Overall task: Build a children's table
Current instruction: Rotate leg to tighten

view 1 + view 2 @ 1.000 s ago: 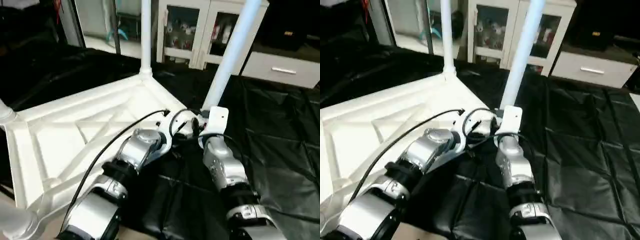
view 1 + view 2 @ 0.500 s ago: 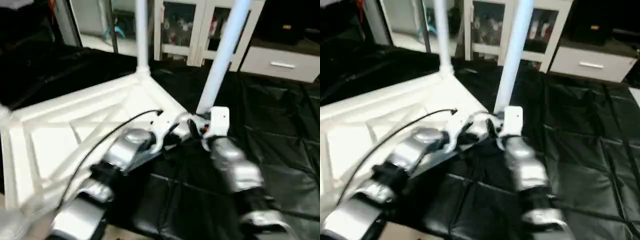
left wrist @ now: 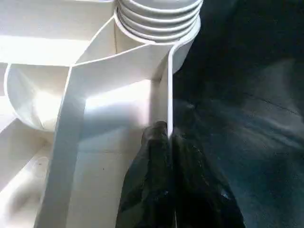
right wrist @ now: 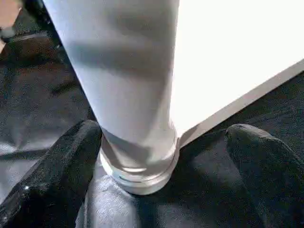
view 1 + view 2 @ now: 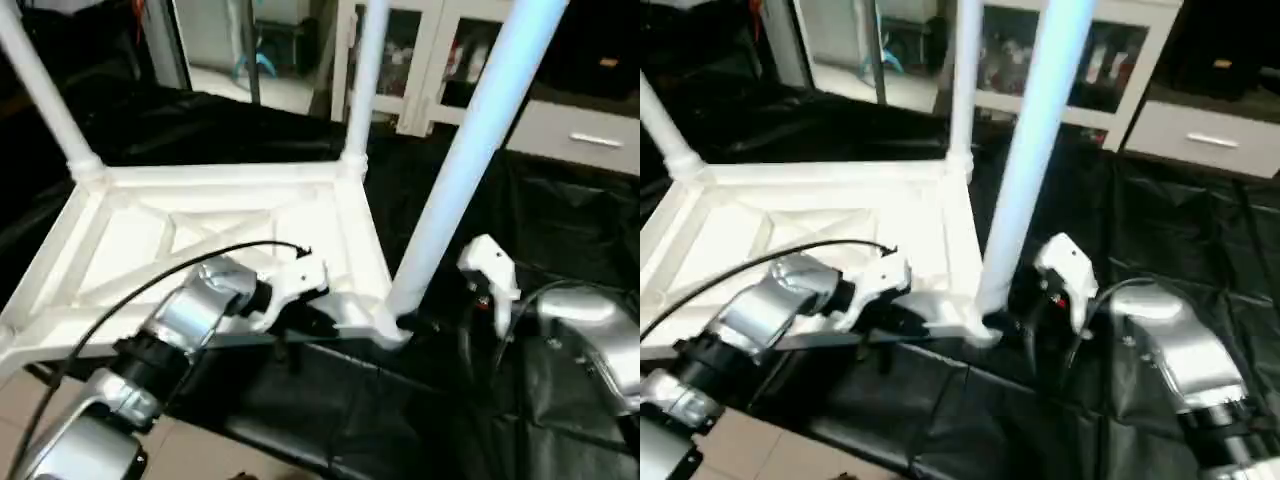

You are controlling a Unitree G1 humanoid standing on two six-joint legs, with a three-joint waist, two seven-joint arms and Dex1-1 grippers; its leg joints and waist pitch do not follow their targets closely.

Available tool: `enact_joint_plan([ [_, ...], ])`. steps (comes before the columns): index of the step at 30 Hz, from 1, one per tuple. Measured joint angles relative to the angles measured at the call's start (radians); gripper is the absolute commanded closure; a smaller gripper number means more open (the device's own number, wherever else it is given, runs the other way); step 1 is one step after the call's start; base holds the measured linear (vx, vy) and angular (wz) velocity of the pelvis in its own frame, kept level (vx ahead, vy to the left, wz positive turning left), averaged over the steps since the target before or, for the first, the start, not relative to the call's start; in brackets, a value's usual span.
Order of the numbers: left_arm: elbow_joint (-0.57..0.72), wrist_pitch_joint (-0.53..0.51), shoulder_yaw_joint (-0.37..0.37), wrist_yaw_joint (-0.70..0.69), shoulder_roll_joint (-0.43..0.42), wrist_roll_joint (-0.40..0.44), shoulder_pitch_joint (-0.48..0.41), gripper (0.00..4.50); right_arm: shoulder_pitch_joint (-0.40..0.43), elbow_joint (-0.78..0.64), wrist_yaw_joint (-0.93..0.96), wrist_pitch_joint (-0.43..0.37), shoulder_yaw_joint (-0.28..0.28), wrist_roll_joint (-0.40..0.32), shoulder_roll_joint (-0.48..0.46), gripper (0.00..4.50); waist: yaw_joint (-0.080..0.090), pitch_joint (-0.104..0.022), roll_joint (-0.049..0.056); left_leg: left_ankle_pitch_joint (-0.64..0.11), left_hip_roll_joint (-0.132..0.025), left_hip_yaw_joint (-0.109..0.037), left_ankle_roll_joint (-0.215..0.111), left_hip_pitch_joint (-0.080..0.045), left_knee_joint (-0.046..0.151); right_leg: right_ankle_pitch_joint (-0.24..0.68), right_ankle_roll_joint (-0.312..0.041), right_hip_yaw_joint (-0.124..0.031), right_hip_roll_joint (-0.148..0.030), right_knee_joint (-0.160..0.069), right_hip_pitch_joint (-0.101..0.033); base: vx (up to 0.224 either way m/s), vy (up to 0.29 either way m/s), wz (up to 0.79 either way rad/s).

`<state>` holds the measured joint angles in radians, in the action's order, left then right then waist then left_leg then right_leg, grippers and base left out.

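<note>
A white square tabletop (image 5: 200, 225) lies upside down on the black-covered surface (image 5: 560, 220), its ribbed, X-braced underside facing up. Three white legs stand in corner sockets: one at ten o'clock (image 5: 45, 95), one at two o'clock (image 5: 365, 75), and the nearest (image 5: 470, 165) at four o'clock of the tabletop. All three are cut off by the upper edge of the head views.

The left claw (image 3: 168, 142) is pinched narrow on the tabletop's thin edge wall, just beside the nearest leg's ribbed socket. The right claw (image 4: 164, 142) stands wide, one black finger (image 4: 71, 161) touching the base of the nearest leg, the other apart from it. Blurred white cabinets (image 5: 420, 60) stand behind at twelve o'clock.
</note>
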<state>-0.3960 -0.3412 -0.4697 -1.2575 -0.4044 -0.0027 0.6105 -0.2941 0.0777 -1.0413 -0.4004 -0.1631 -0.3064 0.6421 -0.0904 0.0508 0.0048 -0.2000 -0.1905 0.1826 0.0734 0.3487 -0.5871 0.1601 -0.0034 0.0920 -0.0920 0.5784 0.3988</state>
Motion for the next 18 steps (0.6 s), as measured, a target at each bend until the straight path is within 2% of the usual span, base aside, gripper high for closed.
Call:
enact_joint_plan([
  [8, -0.002, 0.009, -0.011, -0.002, 0.009, 0.01, 0.009, 4.5, -0.021, -0.005, -0.044, 0.015, -0.082, 0.046, 0.006, 0.06, -0.007, 0.0, 0.0, 0.001, 0.0, 0.0, -0.001, 0.001, -0.001, -0.003, -0.005, 0.0, 0.0, 0.001, 0.0, 0.0, 0.0, 0.0],
  [17, 0.009, 0.0, -0.011, -0.003, -0.006, 0.023, 0.009, 4.5, -0.082, 0.087, -0.009, 0.026, -0.113, 0.108, -0.052, 0.06, 0.001, 0.0, 0.0, 0.001, -0.001, 0.0, -0.001, 0.0, -0.002, -0.003, -0.005, -0.001, 0.0, 0.005, 0.0, 0.0, 0.0, 0.0],
  [18, 0.009, 0.0, -0.01, -0.002, -0.007, 0.026, 0.009, 4.5, -0.092, 0.099, -0.01, 0.026, -0.119, 0.109, -0.054, 0.21, 0.002, -0.001, 0.0, 0.001, -0.001, 0.0, -0.001, 0.0, -0.002, -0.003, -0.005, 0.0, 0.0, 0.005, 0.0, 0.0, 0.0, 0.0],
])
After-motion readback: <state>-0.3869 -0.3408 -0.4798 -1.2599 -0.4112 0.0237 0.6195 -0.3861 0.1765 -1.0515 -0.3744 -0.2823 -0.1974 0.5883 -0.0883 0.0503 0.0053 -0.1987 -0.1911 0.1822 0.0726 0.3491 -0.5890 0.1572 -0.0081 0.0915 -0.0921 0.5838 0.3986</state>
